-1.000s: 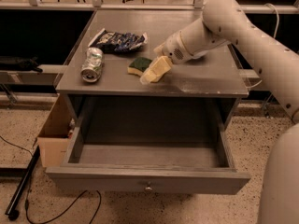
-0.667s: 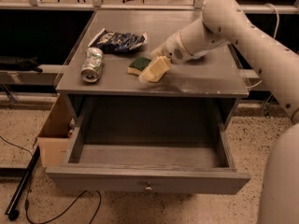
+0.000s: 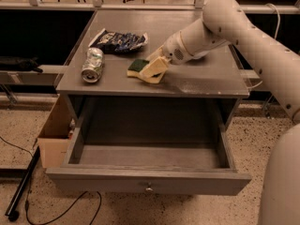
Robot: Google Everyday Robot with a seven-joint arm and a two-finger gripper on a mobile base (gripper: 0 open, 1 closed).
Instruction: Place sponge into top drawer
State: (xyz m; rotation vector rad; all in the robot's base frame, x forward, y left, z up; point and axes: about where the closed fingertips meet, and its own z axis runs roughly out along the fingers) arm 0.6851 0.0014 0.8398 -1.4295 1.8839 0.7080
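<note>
Gripper [image 3: 157, 68] is positioned low over the grey cabinet top [image 3: 206, 81], near its front-centre, and overlaps the right half of the sponge [image 3: 137, 65]; whether it is clamped on the sponge or merely resting against it cannot be told from this view. Sponge lies on the cabinet top, dark green scouring face showing at its left end, pale yellow foam visible along the lower edge beneath the gripper. White arm [image 3: 243, 36] extends from the gripper up and to the right, then curves down the right side of the view. Crushed drink can [image 3: 93, 64] lies on its side to the left of the sponge, apart from it. Dark blue snack bag [image 3: 118, 40] lies behind the can and sponge, toward the back left of the top. Top drawer [image 3: 117, 184] is pulled fully open below the cabinet top, with its round metal knob [image 3: 149, 188] at the centre of the front panel. Brown cardboard box [image 3: 54, 139] stands on the speckled floor against the cabinet's left side. Black cable [image 3: 61, 212] trails across the floor in front of the box.
</note>
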